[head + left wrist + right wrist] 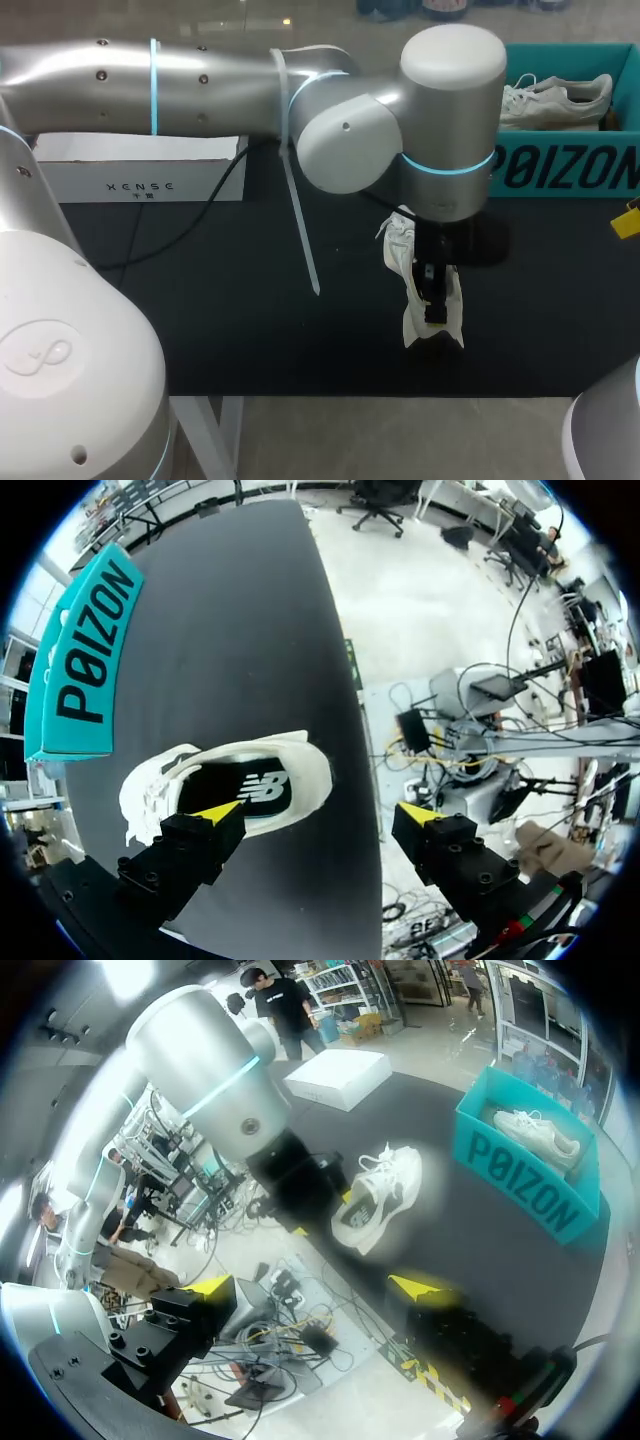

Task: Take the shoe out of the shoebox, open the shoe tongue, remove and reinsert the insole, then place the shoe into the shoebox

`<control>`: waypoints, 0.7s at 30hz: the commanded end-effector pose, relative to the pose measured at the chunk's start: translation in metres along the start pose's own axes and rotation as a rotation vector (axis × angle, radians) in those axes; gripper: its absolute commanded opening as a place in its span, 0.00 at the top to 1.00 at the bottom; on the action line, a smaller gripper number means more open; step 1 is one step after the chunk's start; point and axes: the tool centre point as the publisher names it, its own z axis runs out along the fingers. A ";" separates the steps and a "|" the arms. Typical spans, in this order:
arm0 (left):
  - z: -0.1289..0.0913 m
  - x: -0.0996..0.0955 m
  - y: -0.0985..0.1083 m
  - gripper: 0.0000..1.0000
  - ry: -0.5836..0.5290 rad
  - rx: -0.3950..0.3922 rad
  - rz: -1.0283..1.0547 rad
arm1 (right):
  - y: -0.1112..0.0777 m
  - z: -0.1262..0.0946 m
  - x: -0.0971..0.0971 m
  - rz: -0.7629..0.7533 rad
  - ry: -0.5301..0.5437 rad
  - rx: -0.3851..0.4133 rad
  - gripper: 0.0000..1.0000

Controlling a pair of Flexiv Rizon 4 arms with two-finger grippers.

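- Fingers (pixel 190 845) of the left gripper (pixel 320 815) are standing spread wide and pinching nothing.
- One tip is hanging over the mouth of the shoe (pixel 300 765), above the dark insole (pixel 262 788). It is not touching the insole. The other tip is sitting out beyond the heel, clear of the shoe.
- The shoe is lying on its sole on the black table (pixel 250 300), outside the teal shoebox (pixel 560 170) and well apart from it. The heel is pointing toward the near edge and the laces toward the far side.
- Key relation: the shoe's long axis is running roughly in line with the gap between the left fingers, so they are straddling the heel lengthwise, not gripping across the sides.
- The right gripper (pixel 312 1285) is also holding its fingers spread, with nothing between them, well away from the shoe. The left arm is clearly the nearer one.
- Judgement: the insole is appearing seated, so lifting it out is looking like the step in hand, and it is falling to the left arm.
- A second shoe (pixel 555 100) is resting inside the shoebox.
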 end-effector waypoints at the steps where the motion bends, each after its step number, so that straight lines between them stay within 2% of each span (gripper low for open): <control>1: 0.010 -0.005 -0.011 0.00 0.024 -0.016 -0.004 | 0.003 0.000 -0.001 0.002 0.003 0.006 0.00; 5: 0.018 -0.004 -0.017 0.00 0.057 -0.063 -0.024 | 0.003 0.000 -0.001 0.002 0.003 0.006 0.00; 14: 0.036 -0.004 -0.021 0.00 0.103 -0.114 -0.045 | 0.003 0.000 -0.001 0.002 0.003 0.006 0.00; 21: 0.037 -0.001 -0.017 0.00 0.104 -0.133 -0.063 | 0.003 0.000 -0.001 0.002 0.003 0.006 0.00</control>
